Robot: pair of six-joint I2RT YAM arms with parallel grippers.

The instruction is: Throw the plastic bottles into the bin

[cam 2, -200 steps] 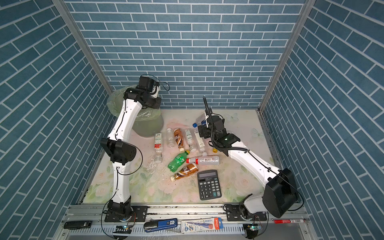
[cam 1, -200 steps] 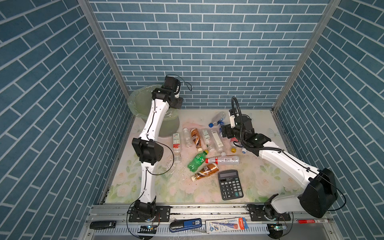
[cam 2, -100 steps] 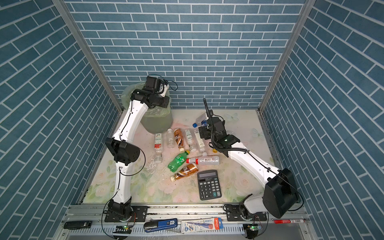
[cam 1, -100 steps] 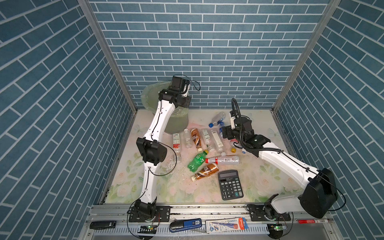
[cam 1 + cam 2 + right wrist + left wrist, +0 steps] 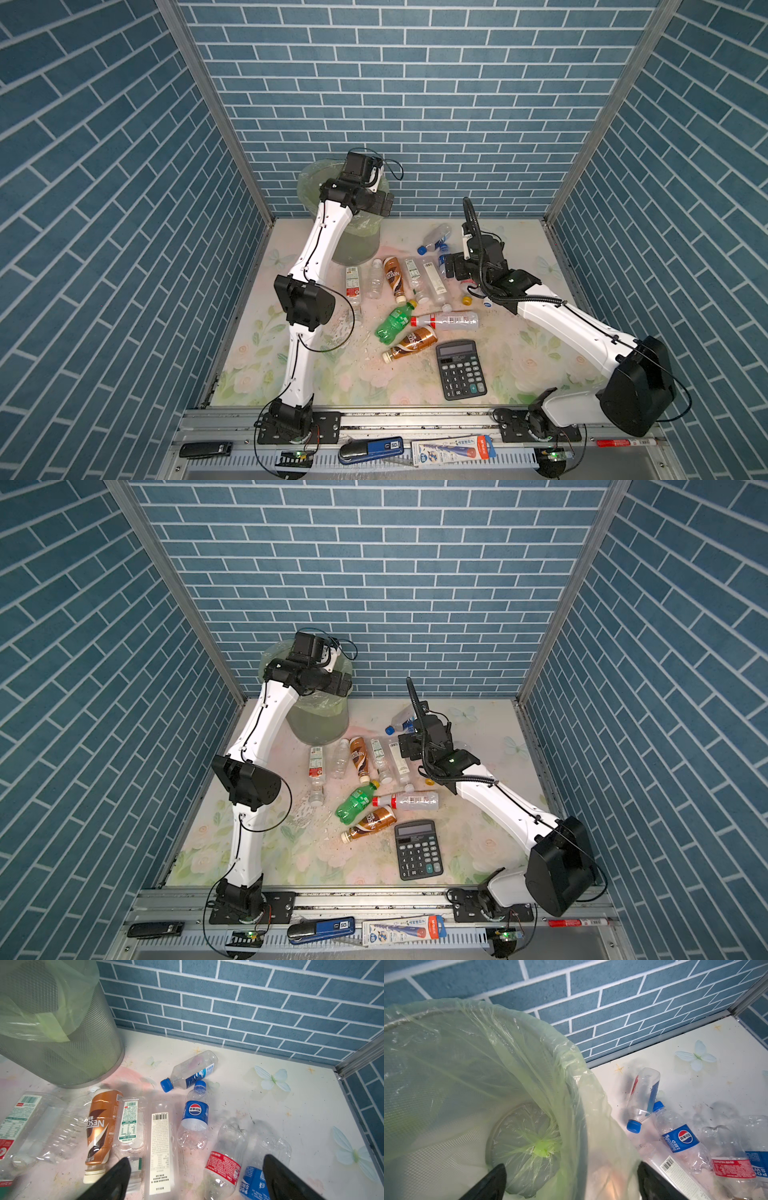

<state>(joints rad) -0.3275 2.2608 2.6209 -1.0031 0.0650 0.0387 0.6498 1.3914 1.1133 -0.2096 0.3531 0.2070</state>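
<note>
Both of your claws are spread wide with nothing between the fingers. Your left claw (image 5: pixel 571 1167) hangs over the mouth of the bin (image 5: pixel 357 245), which stands by the back wall, left of centre in both top views. Your right claw (image 5: pixel 196 1159) hovers high above the plastic bottles (image 5: pixel 394 322), which lie scattered mid-frame on the worktop (image 5: pixel 519 365), between the bin and the calculator (image 5: pixel 460 369).

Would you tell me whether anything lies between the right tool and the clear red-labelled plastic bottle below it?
Nothing visible does: the open right tool hangs above the clear red-labelled plastic bottle, a blue-labelled clear bottle beside it.
</note>
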